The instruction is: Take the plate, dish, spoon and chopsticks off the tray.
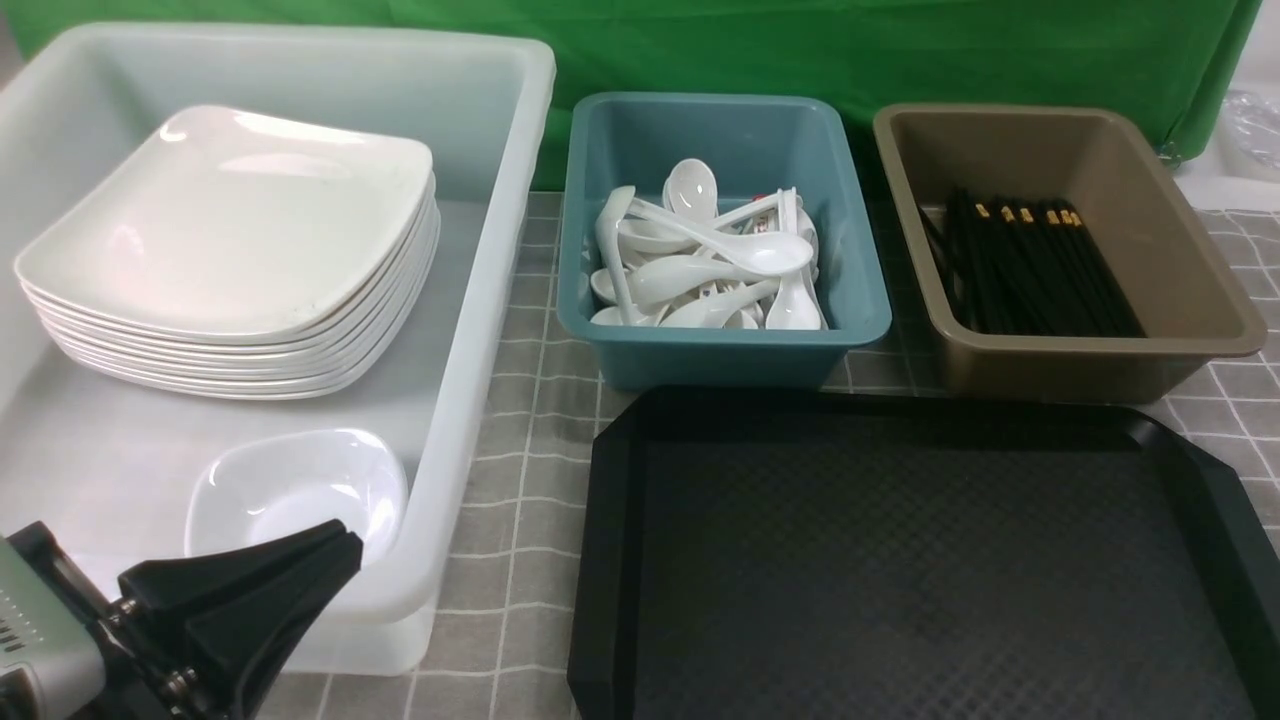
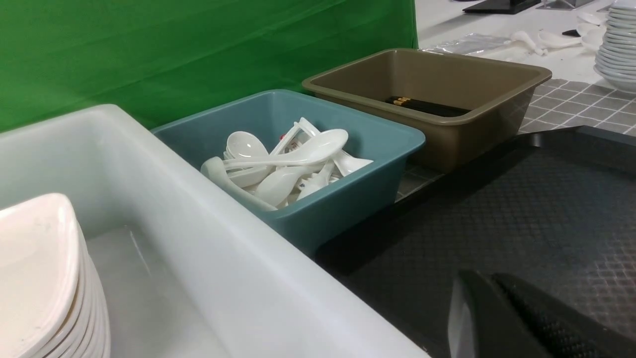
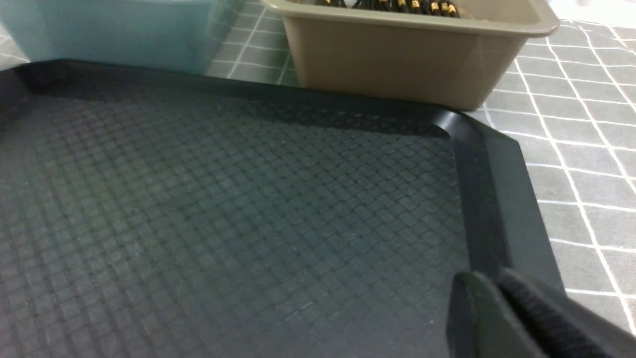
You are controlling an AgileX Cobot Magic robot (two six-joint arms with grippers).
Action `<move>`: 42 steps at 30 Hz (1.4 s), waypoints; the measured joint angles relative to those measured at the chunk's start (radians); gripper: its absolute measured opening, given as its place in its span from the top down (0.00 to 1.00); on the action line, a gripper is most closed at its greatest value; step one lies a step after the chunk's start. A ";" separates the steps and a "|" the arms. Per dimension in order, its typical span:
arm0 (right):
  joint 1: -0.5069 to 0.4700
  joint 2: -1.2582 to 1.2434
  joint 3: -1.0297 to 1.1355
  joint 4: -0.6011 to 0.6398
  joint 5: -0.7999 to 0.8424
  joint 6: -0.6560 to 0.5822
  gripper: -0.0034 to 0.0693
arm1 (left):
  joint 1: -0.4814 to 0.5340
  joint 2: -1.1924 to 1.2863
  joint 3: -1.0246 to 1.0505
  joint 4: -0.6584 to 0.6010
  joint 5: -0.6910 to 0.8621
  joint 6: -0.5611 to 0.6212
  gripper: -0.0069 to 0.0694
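Observation:
The black tray [image 1: 900, 560] lies at the front right with nothing on it; it also shows in the left wrist view [image 2: 521, 214] and the right wrist view [image 3: 223, 214]. The plate [image 1: 230, 220] tops a stack in the white tub. A small white dish [image 1: 295, 495] sits in front of the stack. Spoons [image 1: 715, 255] fill the teal tub. Black chopsticks [image 1: 1030, 265] lie in the brown tub. My left gripper [image 1: 345, 545] is shut and holds nothing, above the white tub's front corner. My right gripper [image 3: 489, 278] is shut and holds nothing, over the tray's right rim.
The big white tub [image 1: 490, 300] stands at the left, the teal tub [image 1: 720, 350] behind the tray, the brown tub [image 1: 1080, 370] to its right. A grey checked cloth [image 1: 520, 480] covers the table. A green backdrop hangs behind.

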State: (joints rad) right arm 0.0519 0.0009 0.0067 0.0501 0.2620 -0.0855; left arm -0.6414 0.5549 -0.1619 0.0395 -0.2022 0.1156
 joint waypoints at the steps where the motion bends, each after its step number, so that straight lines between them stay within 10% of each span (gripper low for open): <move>1: 0.000 0.000 0.000 0.000 0.000 0.000 0.81 | 0.002 -0.001 0.000 0.000 -0.007 0.000 0.89; 18: -0.001 0.000 0.001 0.000 0.002 0.013 0.73 | 0.664 -0.542 0.152 -0.189 0.337 0.003 0.90; 42: -0.001 0.000 0.001 0.000 0.000 0.014 0.66 | 0.691 -0.555 0.169 -0.219 0.440 -0.006 0.90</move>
State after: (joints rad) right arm 0.0507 0.0009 0.0075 0.0502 0.2621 -0.0713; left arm 0.0494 -0.0006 0.0074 -0.1799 0.2375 0.1097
